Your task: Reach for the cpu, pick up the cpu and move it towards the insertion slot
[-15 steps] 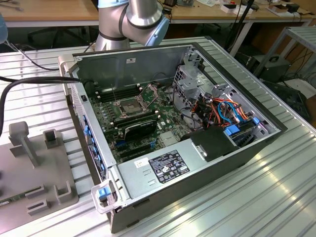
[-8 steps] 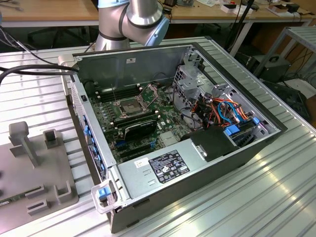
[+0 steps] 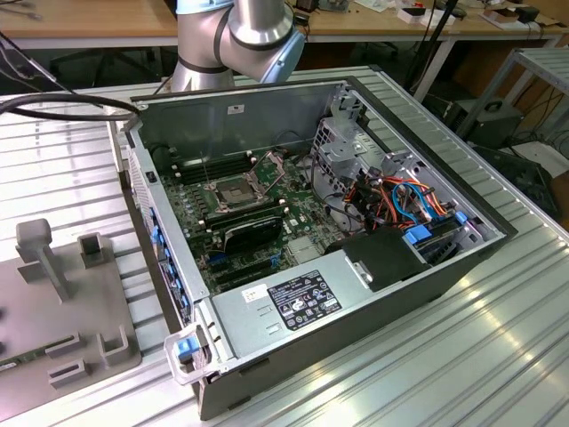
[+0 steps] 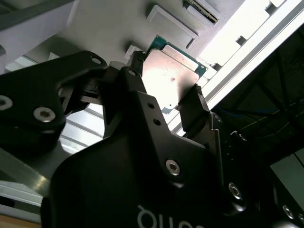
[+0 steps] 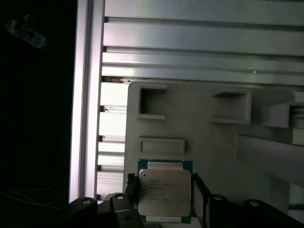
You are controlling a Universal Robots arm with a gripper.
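Above the grey fixture plate point(image 5: 213, 152), the cpu point(image 5: 165, 192) is pinched edgewise by the claw point(image 5: 164, 190), perhaps only marginally, so it could be tilted or dropped.

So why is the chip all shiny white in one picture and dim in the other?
Second wrist view: light glares off the cpu, washing much of its face white; the gripper in front is in dark shadow. First wrist view: the cpu is dimly but evenly lit, beside a black unlit area. Exterior view: bright, with soft glare on the table.
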